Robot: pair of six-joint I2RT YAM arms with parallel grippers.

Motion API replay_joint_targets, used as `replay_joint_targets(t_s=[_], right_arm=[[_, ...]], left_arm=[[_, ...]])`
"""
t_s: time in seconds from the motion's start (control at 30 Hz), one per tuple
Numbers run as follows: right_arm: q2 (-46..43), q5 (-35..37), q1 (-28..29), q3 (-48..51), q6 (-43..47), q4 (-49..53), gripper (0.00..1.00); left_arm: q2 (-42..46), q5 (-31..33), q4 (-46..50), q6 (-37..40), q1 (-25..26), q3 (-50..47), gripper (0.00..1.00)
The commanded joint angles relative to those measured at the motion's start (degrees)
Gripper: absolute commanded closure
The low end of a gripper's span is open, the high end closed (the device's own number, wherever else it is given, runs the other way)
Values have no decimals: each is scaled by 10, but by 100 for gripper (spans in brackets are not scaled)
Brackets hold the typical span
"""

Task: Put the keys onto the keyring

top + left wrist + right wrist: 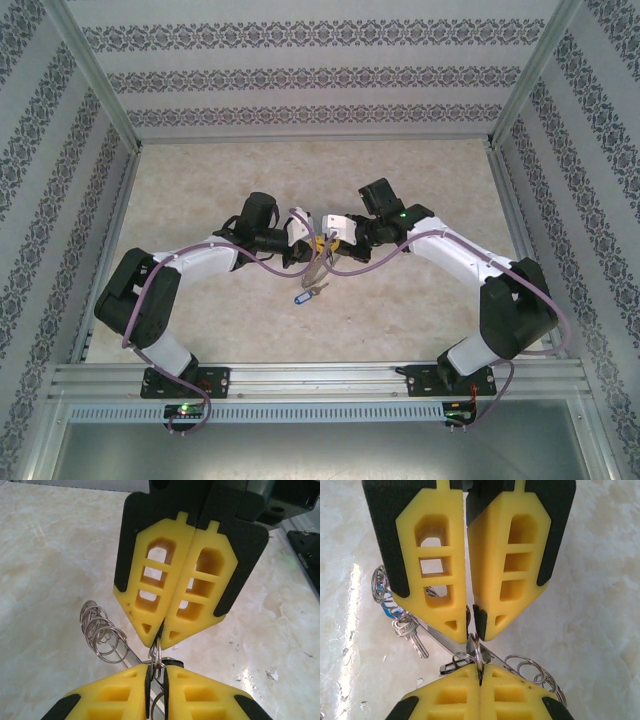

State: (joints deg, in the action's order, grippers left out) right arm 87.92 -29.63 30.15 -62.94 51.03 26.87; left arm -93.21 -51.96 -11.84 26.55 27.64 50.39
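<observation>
"Starting closest: our left gripper (156, 670) is part open at the keyring (440, 636), pads either side of its wire."

"Yes, and tip to tip with it, our right gripper (480, 669) is pinched fully closed on a small split ring (476, 652)."

"We see the keyring's long axis slanting past both tips, coils at either end; from above it points toward the arm bases."

"A silvery key (411, 636) hangs by its head near one end. Whether the blue-headed key (304, 297) touches the table (420, 330), we cannot tell."
</observation>
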Motion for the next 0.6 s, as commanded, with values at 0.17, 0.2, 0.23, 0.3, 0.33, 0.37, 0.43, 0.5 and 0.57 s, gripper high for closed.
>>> replay_joint_targets(t_s=[0.17,0.2,0.23,0.3,0.33,0.37,0.43,0.5,0.57], right_arm=[[12,-58,37,-29,10,-21,100],[11,-58,38,-29,10,-19,100],[10,-57,39,-27,9,-21,100],[7,-59,39,-22,6,-29,100],[7,-59,39,-22,4,-30,100],[8,-61,39,-22,5,-29,100],[6,-64,39,-18,3,-37,100],[3,-77,32,-7,-6,-53,96],[-8,-99,19,18,-13,-82,89]], left_arm=[[-27,-4,-34,-36,12,18,82],[-27,-2,-37,-39,12,18,82],[-27,0,-37,-40,12,18,83],[-28,1,-34,-37,12,20,86],[-29,0,-33,-37,12,21,90],[-29,-1,-30,-36,12,22,99],[-29,-5,-28,-33,12,22,100],[-26,-4,-44,-36,12,14,100],[-22,0,-77,-45,11,-3,100]])
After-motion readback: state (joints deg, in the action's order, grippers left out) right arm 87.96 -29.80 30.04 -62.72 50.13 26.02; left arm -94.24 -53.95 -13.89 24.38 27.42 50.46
